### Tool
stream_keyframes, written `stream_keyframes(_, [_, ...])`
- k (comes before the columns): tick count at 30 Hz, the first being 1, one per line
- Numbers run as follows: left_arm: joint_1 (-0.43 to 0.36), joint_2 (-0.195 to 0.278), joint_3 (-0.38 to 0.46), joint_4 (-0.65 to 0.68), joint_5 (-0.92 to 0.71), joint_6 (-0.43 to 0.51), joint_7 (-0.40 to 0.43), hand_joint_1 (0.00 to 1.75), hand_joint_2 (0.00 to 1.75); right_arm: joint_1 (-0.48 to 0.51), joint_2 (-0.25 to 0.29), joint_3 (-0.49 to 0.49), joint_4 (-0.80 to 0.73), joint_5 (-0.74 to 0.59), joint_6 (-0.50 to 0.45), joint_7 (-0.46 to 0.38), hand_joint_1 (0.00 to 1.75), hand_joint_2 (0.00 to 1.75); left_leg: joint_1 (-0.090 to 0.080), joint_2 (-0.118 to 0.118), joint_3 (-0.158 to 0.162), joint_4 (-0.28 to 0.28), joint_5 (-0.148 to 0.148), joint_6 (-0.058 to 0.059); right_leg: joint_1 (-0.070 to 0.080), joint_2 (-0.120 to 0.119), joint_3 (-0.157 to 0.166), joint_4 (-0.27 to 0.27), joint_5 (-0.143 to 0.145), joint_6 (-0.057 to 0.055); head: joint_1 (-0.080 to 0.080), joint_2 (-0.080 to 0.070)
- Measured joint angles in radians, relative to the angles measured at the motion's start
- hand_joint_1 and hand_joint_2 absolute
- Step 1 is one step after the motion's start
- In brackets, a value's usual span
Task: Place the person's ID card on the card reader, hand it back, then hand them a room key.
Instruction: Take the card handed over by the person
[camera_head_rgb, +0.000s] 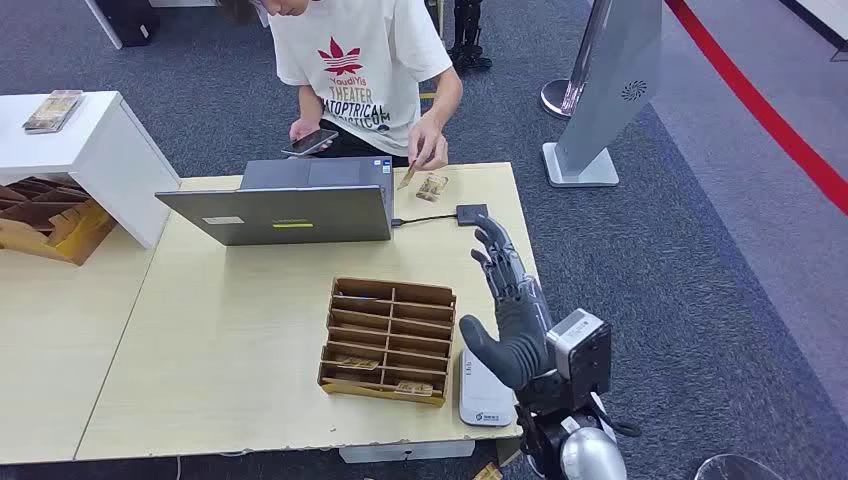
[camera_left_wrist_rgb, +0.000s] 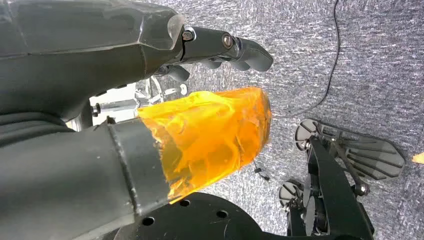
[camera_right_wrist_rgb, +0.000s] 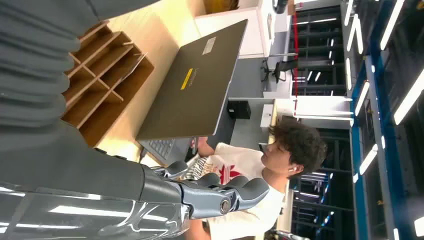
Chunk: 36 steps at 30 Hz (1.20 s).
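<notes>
Fingers (camera_head_rgb: 497, 262) of our right hand (camera_head_rgb: 512, 315) stand spread and upright in the lower right of the head view, holding nothing, raised above the right edge of the bench (camera_head_rgb: 230, 330). Our left hand (camera_left_wrist_rgb: 200, 47) appears in its wrist view over grey carpet, its dark fingers (camera_left_wrist_rgb: 245, 50) held out straight with nothing in them, beside a thumb wrapped in orange tape (camera_left_wrist_rgb: 215, 135). Going left to right in the head view, a white cabinet (camera_head_rgb: 90, 160) stands at the upper left with a small stack of cards (camera_head_rgb: 52, 110) on top. Next comes an open grey laptop (camera_head_rgb: 290, 205) at the far middle of the bench, its back toward us. Below it, near the front edge, sits a brown cardboard organiser (camera_head_rgb: 388, 340) with many slots, and a few cards lie in its front row. Just to its right lies a flat white card reader (camera_head_rgb: 484, 395), partly under our right hand. Above, a person in a white shirt (camera_head_rgb: 360, 60) sits behind the bench, holding a phone (camera_head_rgb: 310, 142) in one hand and pinching the ID card (camera_head_rgb: 407, 177) in the other, tilted with its lower end at the bench top. Another small card (camera_head_rgb: 432, 187) lies flat just right of it, and a little black adapter (camera_head_rgb: 471, 214) on a cable sits near the laptop's right side.
</notes>
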Motion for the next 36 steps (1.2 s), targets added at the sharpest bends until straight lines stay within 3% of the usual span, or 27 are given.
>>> stream_keyframes(5, [0.0,-0.001,0.004,0.0,-0.015,0.011,0.008,0.0,0.0,-0.025,-0.008,0.024,0.0,0.105,-0.051,0.002,0.0,1.75,0.0,0.0,0.0,0.0,0.0,0.0,0.0,0.0,0.0,0.0,0.0,0.0,0.0,0.0])
stream_keyframes(18, [-0.006,-0.002,0.004,0.0,-0.086,0.005,0.032,0.0,0.0,-0.142,-0.012,0.083,0.055,0.573,-0.225,0.069,0.0,1.75,0.0,0.0,0.0,0.0,0.0,0.0,0.0,0.0,0.0,0.0,0.0,0.0,0.0,0.0])
stream_keyframes(36, [-0.01,-0.002,0.004,0.0,-0.13,-0.018,0.046,0.0,0.0,-0.267,-0.009,0.118,0.204,0.79,-0.264,0.124,0.0,1.75,0.0,0.0,0.0,0.0,0.0,-0.001,0.0,0.0,0.0,0.0,0.0,0.0,0.0,0.0])
